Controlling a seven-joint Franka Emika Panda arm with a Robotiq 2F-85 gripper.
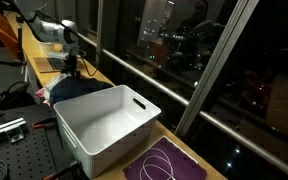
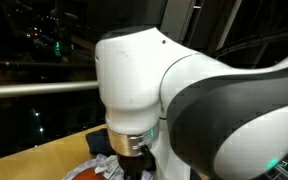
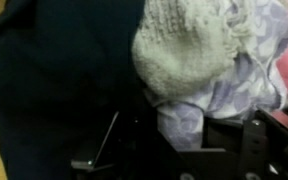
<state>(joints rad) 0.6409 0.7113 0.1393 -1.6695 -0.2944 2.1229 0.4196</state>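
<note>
No writing, label, brand, number or sign can be read in any view. In an exterior view the white plastic bin shows plain sides, and the arm's white housing carries no legible mark. In the wrist view the knitted cloth and the patterned fabric show only weave and print. The lights behind the window glass are too blurred to read.

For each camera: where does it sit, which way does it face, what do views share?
Exterior view: far along the wooden counter, facing the white plastic bin, dark heaped clothes and part of the white arm.
Exterior view: close beside the arm, facing the night window; joints fill it.
Wrist view: down onto the clothes; hand at bottom.
Both exterior views share the arm.
</note>
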